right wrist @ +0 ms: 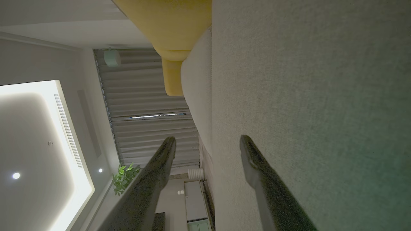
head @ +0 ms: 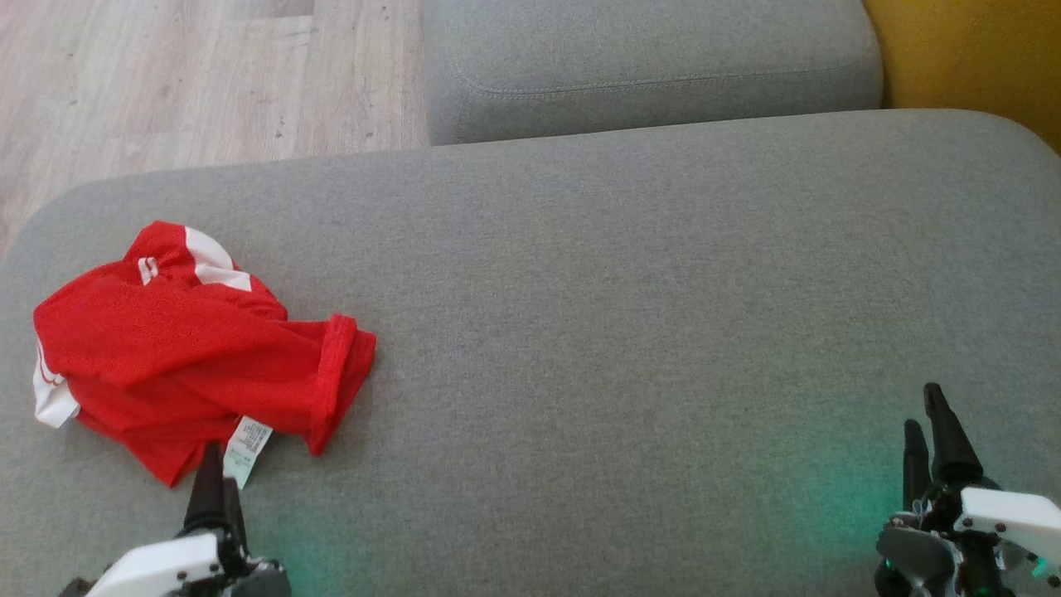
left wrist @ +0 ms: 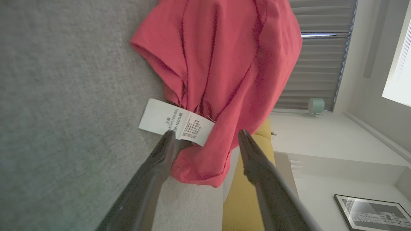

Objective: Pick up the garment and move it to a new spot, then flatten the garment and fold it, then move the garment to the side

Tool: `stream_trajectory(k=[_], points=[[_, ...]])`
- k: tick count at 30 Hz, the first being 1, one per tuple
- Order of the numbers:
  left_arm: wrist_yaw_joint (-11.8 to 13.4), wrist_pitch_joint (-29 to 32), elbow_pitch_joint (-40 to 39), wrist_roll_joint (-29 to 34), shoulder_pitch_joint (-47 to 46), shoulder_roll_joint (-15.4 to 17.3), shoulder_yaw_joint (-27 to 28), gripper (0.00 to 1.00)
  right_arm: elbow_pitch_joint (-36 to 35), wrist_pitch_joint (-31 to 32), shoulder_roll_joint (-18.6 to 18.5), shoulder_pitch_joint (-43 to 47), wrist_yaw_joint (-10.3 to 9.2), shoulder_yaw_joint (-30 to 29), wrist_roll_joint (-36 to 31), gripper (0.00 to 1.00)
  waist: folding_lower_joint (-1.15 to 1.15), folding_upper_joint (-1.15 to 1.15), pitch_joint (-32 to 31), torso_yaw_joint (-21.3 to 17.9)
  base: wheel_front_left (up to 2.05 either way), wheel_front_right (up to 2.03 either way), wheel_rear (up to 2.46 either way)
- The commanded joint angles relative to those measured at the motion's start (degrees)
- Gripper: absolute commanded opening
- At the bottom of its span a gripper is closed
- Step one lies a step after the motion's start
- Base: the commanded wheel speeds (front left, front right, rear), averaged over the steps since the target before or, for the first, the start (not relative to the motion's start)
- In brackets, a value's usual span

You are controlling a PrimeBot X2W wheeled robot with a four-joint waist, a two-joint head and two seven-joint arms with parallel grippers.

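Garment (head: 191, 348), crumpled red knit with white trim, lies at the left end of the grey woven sofa cushion (head: 622, 290), long axis left-to-right, hemmed opening pointing right, white care label (head: 247, 448) at the tips of the left tool (left wrist: 207, 134), spread wide and empty; right tool (head: 922, 406) wide too, well apart.

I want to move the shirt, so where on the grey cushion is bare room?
Bare: the grey cushion from the red shirt rightward to the right gripper. Crowded: the left end, with the shirt and left gripper.
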Motion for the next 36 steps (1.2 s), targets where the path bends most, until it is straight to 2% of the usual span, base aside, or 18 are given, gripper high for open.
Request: stream_trajectory(k=[1,17,36], points=[[-0.02,-0.57,-2.04,0.16,-1.99,0.20,-0.14,1.00,-2.07,-0.59,-0.17,-2.04,0.00,0.47,-0.21,1.00,0.00,0.00,0.02,-0.01,0.00,0.00,0.00],[-0.08,-3.12,-3.96,2.33,-1.48,0.25,0.68,1.00,-3.37,-3.12,-0.22,-2.33,-0.01,1.41,-5.95,1.00,0.00,0.00,0.10,0.27,0.00,0.00,0.00],[0.20,-6.36,-7.08,12.67,-1.86,0.31,3.35,1.00,-7.14,-6.33,-0.29,-3.14,-0.01,1.94,-23.86,1.00,0.00,0.00,0.06,0.51,0.00,0.00,0.00]])
